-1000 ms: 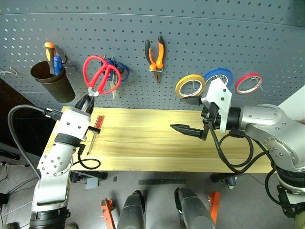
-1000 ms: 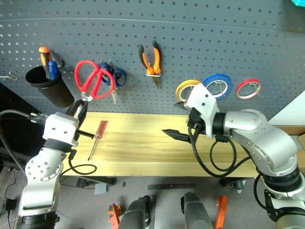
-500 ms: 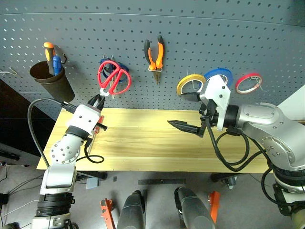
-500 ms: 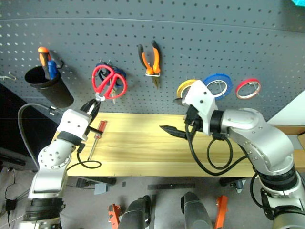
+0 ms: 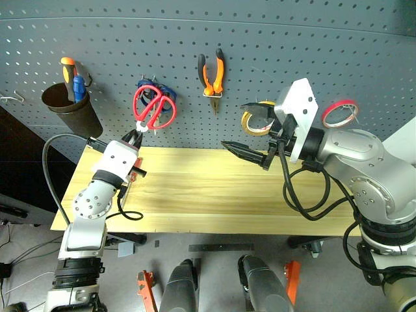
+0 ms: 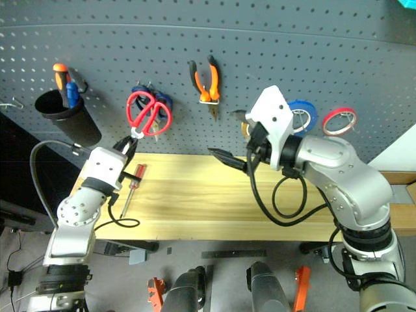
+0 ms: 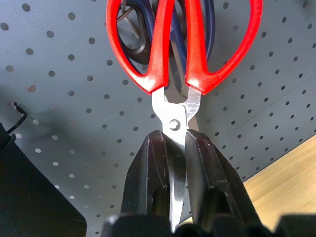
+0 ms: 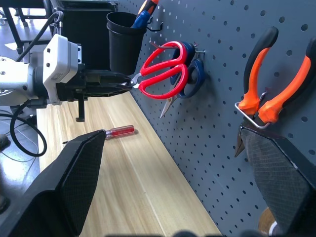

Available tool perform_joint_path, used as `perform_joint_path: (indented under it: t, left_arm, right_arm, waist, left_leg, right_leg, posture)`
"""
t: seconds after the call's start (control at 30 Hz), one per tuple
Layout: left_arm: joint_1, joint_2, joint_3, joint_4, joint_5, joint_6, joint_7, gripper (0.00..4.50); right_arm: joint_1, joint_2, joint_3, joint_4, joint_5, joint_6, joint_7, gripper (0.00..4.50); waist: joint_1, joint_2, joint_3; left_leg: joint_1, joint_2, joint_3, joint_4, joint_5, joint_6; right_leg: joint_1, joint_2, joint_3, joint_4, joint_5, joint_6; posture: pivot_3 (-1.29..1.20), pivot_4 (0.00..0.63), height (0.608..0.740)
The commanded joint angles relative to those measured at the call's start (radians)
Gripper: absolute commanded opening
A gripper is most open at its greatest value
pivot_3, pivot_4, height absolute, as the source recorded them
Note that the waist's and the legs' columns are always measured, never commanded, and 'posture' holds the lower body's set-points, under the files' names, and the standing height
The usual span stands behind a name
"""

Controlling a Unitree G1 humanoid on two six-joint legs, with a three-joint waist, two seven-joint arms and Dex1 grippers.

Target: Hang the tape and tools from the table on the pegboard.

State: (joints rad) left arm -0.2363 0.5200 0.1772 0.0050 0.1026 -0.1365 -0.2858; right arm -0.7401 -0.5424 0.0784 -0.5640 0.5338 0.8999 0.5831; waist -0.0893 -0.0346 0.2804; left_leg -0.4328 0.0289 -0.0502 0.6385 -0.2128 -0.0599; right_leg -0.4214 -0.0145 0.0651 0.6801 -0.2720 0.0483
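My left gripper (image 5: 135, 135) is shut on the blades of the red-handled scissors (image 5: 153, 107), just below the pivot (image 7: 173, 123). Their handles stand out from the pegboard (image 5: 292, 45), tilted, in front of the blue-handled scissors (image 5: 169, 109). The orange-and-black pliers (image 5: 211, 75) hang from a hook at the middle. The red-handled screwdriver (image 6: 133, 179) lies on the table (image 5: 195, 195) beside my left wrist. My right gripper (image 5: 235, 127) stands wide open above the table, in front of the yellow tape (image 5: 248, 121), which hangs half hidden behind it.
A black cup (image 5: 68, 110) with an orange and a blue screwdriver hangs at the left. A blue tape ring (image 6: 305, 116) and a red tape ring (image 5: 339, 112) hang at the right. A bare hook (image 5: 10, 99) sticks out at the far left.
My left gripper carried the red scissors right and in to the board, over the blue scissors. My right gripper rose and swung left, in front of the yellow tape.
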Motion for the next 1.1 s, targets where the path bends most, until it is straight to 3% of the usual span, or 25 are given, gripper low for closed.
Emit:
perform_joint_path:
  t: [0.03, 0.33, 0.47, 0.73, 1.1]
  left_arm:
    - [0.02, -0.005, -0.002, -0.02, -0.01, 0.004, 0.0, 1.45]
    - [0.131, -0.055, -0.013, -0.058, -0.037, 0.13, -0.01, 4.46]
    - [0.129, -0.082, 0.043, -0.045, -0.103, 0.302, 0.007, 4.46]
    - [0.007, -0.029, 0.141, 0.088, -0.184, 0.598, 0.024, 4.46]
    - [-0.236, 0.018, 0.118, 0.45, -0.221, 0.669, -0.023, 4.46]
  right_arm:
    - [-0.017, 0.007, -0.021, -0.018, 0.006, -0.02, -0.009, 4.5]
    - [0.109, 0.033, 0.057, -0.031, -0.021, 0.06, -0.085, 4.5]
    - [0.152, 0.153, 0.122, -0.016, -0.044, 0.152, -0.21, 4.5]
    - [0.136, 0.397, 0.145, 0.096, -0.104, 0.337, -0.418, 4.5]
    - [0.034, 0.457, 0.306, 0.184, -0.196, 0.283, -0.404, 4.5]
  waist:
    - [0.0, 0.0, 0.0]
    - [0.0, 0.0, 0.0]
    - [-0.001, 0.0, 0.0]
    - [0.001, 0.0, 0.0]
    - [0.002, 0.0, 0.024]
  left_leg:
    - [0.0, 0.0, 0.0, 0.0, 0.0, 0.0]
    - [0.0, 0.0, 0.0, 0.0, 0.0, 0.0]
    - [0.0, 0.0, 0.0, 0.001, 0.0, 0.0]
    - [0.0, 0.001, -0.001, 0.002, 0.0, 0.0]
    - [0.0, 0.0, -0.002, 0.001, 0.0, 0.0]
  right_leg:
    - [0.0, 0.0, 0.0, 0.0, 0.0, 0.0]
    - [0.0, 0.0, 0.0, 0.0, 0.0, 0.0]
    - [0.0, 0.001, 0.0, 0.001, 0.0, 0.0]
    - [0.0, 0.003, -0.001, 0.001, 0.0, 0.0]
    - [0.0, 0.002, -0.002, 0.001, 0.0, 0.0]
  posture:
    - [-0.16, 0.27, 0.74]
    - [-0.14, 0.276, 0.74]
    - [-0.13, 0.286, 0.74]
    - [-0.1, 0.304, 0.74]
    - [-0.11, 0.355, 0.74]
